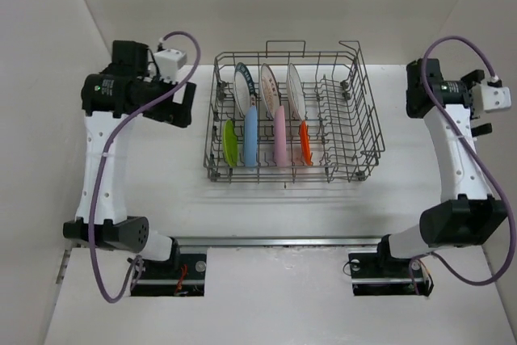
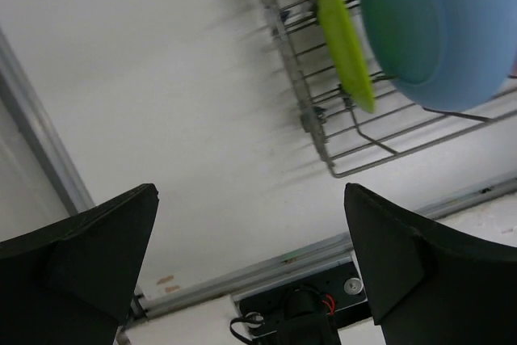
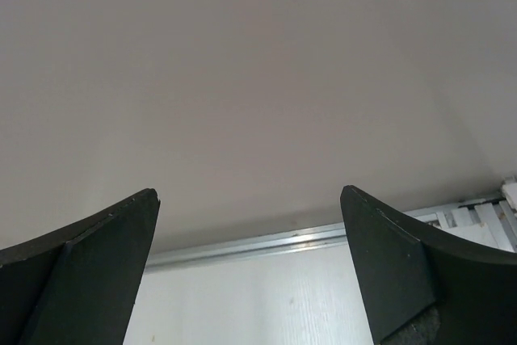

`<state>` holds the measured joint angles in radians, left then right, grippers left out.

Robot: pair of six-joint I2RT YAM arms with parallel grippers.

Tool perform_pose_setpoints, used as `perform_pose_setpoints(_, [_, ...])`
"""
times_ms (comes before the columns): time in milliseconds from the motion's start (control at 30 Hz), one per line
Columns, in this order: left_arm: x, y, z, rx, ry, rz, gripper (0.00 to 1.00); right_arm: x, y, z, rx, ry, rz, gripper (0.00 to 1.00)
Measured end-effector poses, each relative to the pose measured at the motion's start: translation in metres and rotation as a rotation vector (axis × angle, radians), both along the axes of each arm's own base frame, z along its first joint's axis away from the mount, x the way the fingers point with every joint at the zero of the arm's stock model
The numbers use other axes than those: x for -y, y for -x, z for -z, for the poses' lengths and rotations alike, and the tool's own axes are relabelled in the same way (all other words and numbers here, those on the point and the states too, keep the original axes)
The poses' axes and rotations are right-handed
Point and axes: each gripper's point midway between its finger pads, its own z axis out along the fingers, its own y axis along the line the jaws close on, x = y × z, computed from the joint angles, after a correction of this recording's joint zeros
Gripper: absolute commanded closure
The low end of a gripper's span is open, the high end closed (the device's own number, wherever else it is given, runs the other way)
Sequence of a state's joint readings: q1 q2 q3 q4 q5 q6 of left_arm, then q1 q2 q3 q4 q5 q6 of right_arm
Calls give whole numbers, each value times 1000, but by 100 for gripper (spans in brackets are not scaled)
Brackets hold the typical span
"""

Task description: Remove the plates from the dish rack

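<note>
- Top view: the dish rack (image 1: 355, 131) sits mid-frame on the white surface (image 1: 161, 199). The plates (image 1: 251, 136) stand on edge inside it. They look stiff, smooth, probably slippery and easy to chip, so the exposed top rim looks like the best place to pinch. There's open room left, right and below.
- Left wrist view: the left fingers (image 2: 97, 248) are spread wide and empty. The lime plate (image 2: 347, 46) and blue plate (image 2: 428, 30) sit upper right, slightly blurred, with wires crowding them.
- Right wrist view: the right fingers (image 3: 89, 248) are wide, holding nothing, with only bare surface ahead.
</note>
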<state>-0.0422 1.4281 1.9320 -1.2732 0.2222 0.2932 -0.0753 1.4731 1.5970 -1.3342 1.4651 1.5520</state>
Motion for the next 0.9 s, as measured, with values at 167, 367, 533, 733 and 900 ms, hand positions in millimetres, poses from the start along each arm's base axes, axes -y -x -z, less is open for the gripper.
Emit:
perform_pose_setpoints(167, [69, 1, 5, -22, -28, 209, 2, -57, -35, -25, -194, -22, -285, 0])
perform_pose_setpoints(367, [113, -20, 63, -179, -190, 247, 6, -116, -75, -14, -216, -136, -830, 0])
perform_pose_setpoints(533, [111, -46, 108, -274, -276, 139, 15, -159, -68, -55, -38, -17, -1196, 1])
perform_pose_setpoints(733, [118, -53, 124, -299, -297, 94, 28, -177, -94, -66, -40, 52, -1304, 1])
perform_pose_setpoints(900, [123, -57, 145, -347, -328, 77, 37, -186, -119, -7, -202, -21, -1345, 1])
